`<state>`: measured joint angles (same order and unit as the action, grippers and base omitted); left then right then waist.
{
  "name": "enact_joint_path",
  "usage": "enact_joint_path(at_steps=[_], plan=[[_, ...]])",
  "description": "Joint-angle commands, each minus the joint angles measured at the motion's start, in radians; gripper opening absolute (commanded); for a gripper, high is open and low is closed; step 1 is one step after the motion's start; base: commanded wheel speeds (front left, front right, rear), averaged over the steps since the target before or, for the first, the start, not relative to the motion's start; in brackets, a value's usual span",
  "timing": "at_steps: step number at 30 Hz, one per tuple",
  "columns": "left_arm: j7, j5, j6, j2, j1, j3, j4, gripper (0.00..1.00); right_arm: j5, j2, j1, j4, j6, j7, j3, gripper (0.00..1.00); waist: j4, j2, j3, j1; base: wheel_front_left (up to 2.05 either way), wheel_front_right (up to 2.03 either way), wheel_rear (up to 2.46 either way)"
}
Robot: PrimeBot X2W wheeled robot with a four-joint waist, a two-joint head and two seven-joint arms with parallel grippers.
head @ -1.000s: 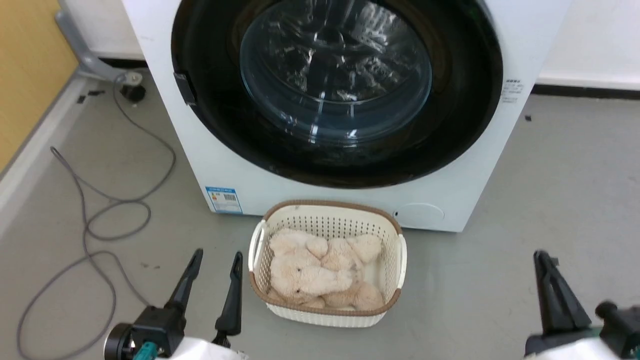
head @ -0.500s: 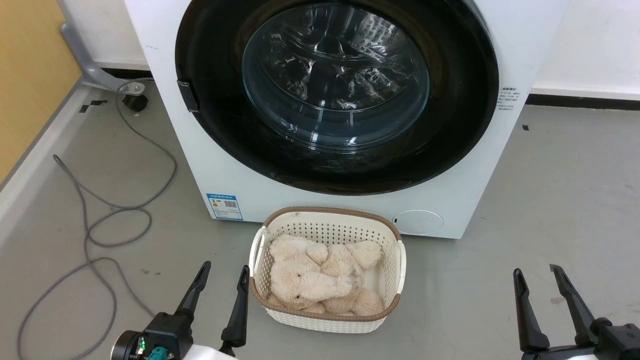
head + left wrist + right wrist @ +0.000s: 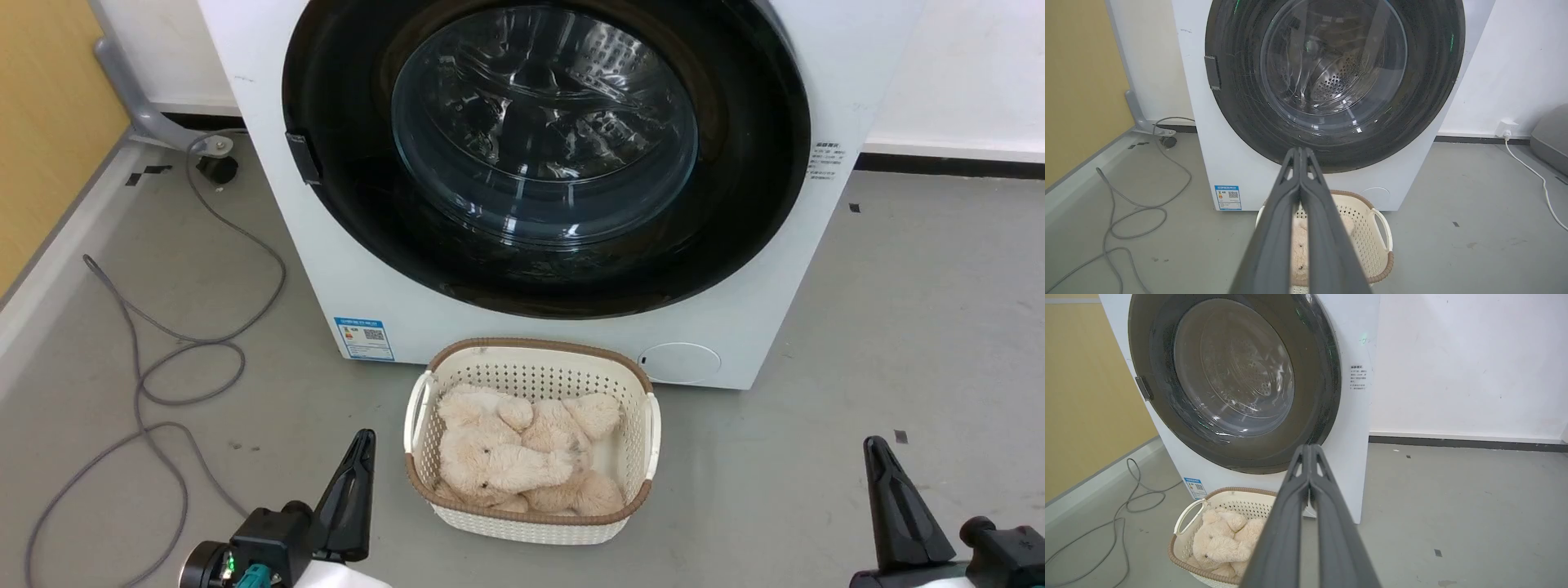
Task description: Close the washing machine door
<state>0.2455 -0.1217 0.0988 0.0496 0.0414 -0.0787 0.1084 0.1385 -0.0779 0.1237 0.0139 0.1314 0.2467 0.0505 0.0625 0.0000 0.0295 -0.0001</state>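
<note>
A big white washing machine [image 3: 343,269] stands on the grey floor [image 3: 898,327] before me, with a white wall [image 3: 980,73] behind it and a yellow wall [image 3: 41,122] to its left. The washing machine door [image 3: 735,212], a glossy black disc with a glass bowl, lies flat against the machine's front, closed. Just in front sits a cream basket [image 3: 539,347] holding a beige plush toy [image 3: 506,461]. My left gripper [image 3: 362,449] hovers beside the basket, my right gripper [image 3: 878,457] well off to the other side. Both have their fingers pressed together, gripping and touching nothing. A grey cable [image 3: 188,351] loops on the floor at left. The left wrist view adds a white wall plug [image 3: 1506,127] with its cord at right.
</note>
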Motion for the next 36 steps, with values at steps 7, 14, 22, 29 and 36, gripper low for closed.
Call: enact_joint_path(at_steps=[7,14,22,29,36], plan=[[-0.018,0.013,-0.01,0.0,-0.004,0.007,-0.011,0.0,-0.015,0.003,-0.013,-0.002,0.0,-0.018,-0.004,0.0,-0.004,0.0,-0.002,0.0001,0.0,0.0,0.0],[-0.032,0.02,-0.016,0.0,-0.007,0.011,-0.017,0.0,-0.023,0.005,-0.02,-0.003,0.0,-0.032,-0.007,0.0,-0.007,0.0,-0.003,0.0001,0.0,0.0,0.0],[-0.05,0.029,-0.023,0.0,-0.01,0.017,-0.025,0.0,-0.033,0.007,-0.028,-0.004,0.0,-0.051,-0.011,0.0,-0.012,0.0,-0.006,0.0001,0.0,0.0,0.0],[-0.065,0.035,-0.029,0.0,-0.012,0.022,-0.031,0.0,-0.04,0.008,-0.035,-0.004,0.0,-0.065,-0.014,0.0,-0.016,0.0,-0.007,0.0001,0.0,0.0,0.0],[-0.079,0.042,-0.034,0.0,-0.014,0.026,-0.037,0.0,-0.048,0.01,-0.042,-0.005,0.0,-0.079,-0.017,0.0,-0.019,0.0,-0.009,0.0001,0.0,0.0,0.0]])
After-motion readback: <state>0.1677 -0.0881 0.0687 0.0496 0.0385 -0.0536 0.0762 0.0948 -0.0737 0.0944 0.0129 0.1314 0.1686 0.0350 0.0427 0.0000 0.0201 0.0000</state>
